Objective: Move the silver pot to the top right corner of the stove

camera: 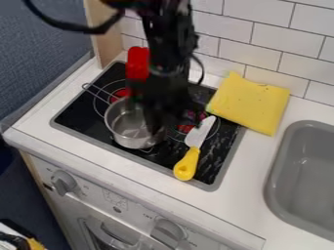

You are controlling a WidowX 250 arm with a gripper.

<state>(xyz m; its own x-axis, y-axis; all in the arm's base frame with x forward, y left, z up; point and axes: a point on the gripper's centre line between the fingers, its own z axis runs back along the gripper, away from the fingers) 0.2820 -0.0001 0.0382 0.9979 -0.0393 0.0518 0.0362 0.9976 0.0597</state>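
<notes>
Pot, silver and uncovered, sits on the left front part of the black stove, its wire handle pointing toward the back left. Black end effector hangs over the pot's right side, overlapping its rim in view; whether it is released or clenched cannot be told. To the right, a yellow-handled knife lies with its blade toward the back. A yellow cloth covers the stove's back right edge and part of the white tabletop, near the gray sink.
</notes>
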